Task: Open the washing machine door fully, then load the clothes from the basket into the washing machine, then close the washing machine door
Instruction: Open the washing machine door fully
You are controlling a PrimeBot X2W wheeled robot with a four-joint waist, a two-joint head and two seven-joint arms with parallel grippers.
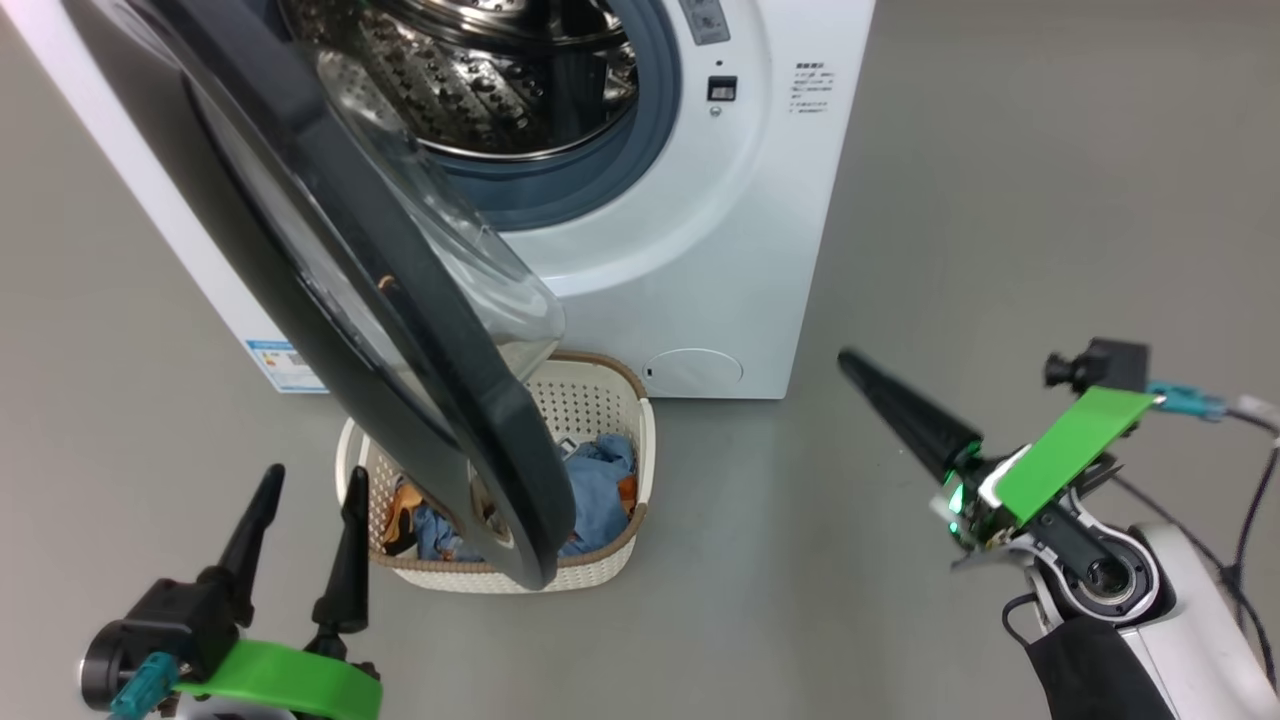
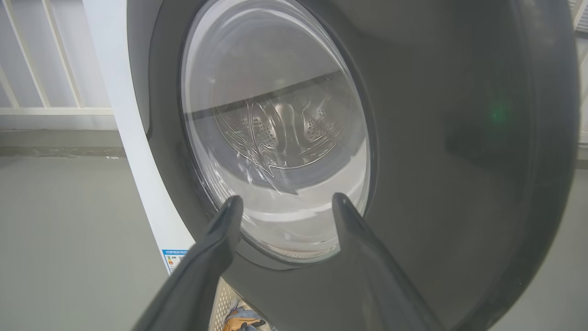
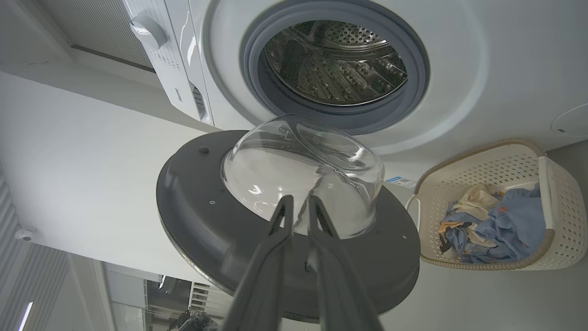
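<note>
Black fingers up front: left claw at 7 o'clock in head view, spread wide, gripping nothing, tips near left rim of basket, aimed at outer face of door per its wrist view. Right claw at 4 o'clock, nearly closed, thin slit between fingers, nothing gripped, out over bare grey floor, pointing toward 10 o'clock, well apart from washer. Door swung out, running from 11 o'clock down to just below centre, glossy black rim, clear glass dome bulging toward washer side, lower edge overhanging basket. Basket on floor just below centre toward 6 o'clock, right in front of washer, middle hidden behind door. Clothes inside basket: light blue heap at its 3 o'clock side, orange-brown piece at its 9 o'clock side. Washer at 12 o'clock, white, opening uncovered, steel drum and grey-blue gasket showing, blue label low at 9 o'clock corner.
</note>
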